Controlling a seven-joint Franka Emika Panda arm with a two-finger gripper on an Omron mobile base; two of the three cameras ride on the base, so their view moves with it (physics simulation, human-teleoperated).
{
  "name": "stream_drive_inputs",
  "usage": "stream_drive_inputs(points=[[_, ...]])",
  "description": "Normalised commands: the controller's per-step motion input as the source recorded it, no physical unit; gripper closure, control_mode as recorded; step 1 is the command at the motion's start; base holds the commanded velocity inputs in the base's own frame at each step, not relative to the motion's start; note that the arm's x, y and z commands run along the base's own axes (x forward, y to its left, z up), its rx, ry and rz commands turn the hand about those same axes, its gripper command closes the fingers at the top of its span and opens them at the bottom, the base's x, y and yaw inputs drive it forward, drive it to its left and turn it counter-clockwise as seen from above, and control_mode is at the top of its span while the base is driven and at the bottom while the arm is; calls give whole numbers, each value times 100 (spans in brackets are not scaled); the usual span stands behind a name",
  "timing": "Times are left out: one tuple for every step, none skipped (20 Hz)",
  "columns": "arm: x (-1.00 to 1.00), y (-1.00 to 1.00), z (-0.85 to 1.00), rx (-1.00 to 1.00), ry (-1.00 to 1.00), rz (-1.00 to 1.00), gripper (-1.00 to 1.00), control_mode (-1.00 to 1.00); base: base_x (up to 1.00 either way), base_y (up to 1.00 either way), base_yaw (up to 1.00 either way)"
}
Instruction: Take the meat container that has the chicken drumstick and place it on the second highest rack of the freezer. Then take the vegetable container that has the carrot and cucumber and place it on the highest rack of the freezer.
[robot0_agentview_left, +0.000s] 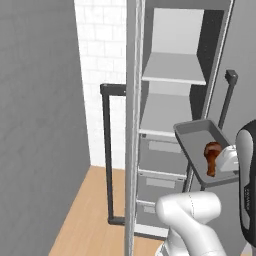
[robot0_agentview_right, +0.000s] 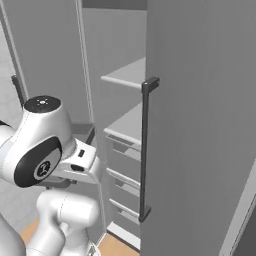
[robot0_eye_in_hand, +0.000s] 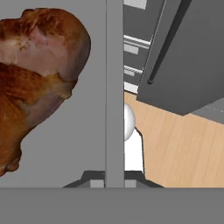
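The meat container (robot0_agentview_left: 196, 136), a grey tray, hangs tilted in the air in front of the open freezer (robot0_agentview_left: 170, 30), roughly level with its top drawer. The reddish-brown chicken drumstick (robot0_agentview_left: 212, 157) lies in the tray's near end and looms large in the hand view (robot0_eye_in_hand: 35, 83). My gripper (robot0_agentview_left: 226, 163) is shut on the tray's near rim (robot0_eye_in_hand: 114, 87), with its fingertips (robot0_eye_in_hand: 95, 183) on either side of it. The highest rack (robot0_agentview_left: 174, 70) and the second shelf (robot0_agentview_left: 162, 114) below it are both bare. The vegetable container, carrot and cucumber are out of view.
The freezer's left door (robot0_agentview_left: 131, 125) stands open edge-on with its dark bar handle (robot0_agentview_left: 107, 155). The right door (robot0_agentview_right: 200, 125) is close beside the arm, its handle (robot0_agentview_right: 145, 150) facing me. Stacked drawers (robot0_agentview_left: 161, 172) sit under the shelves. Wooden floor (robot0_agentview_left: 87, 215) lies below.
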Motion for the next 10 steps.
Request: stream_drive_inputs(points=[[0, 0, 0, 0, 0, 0, 100, 100, 59, 7, -21], [0, 0, 0, 0, 0, 0, 100, 100, 61, 1, -21], [0, 0, 0, 0, 0, 0, 100, 100, 58, 1, -20], [0, 0, 0, 0, 0, 0, 100, 100, 58, 5, -21], [0, 0, 0, 0, 0, 0, 100, 100, 56, 0, -21], [0, 0, 0, 0, 0, 0, 100, 100, 52, 0, -21], [0, 0, 0, 0, 0, 0, 100, 100, 47, 0, -21], [0, 0, 0, 0, 0, 0, 100, 100, 41, 0, -22], [0, 0, 0, 0, 0, 0, 100, 100, 33, 0, -22], [0, 0, 0, 0, 0, 0, 100, 100, 29, 3, -23]])
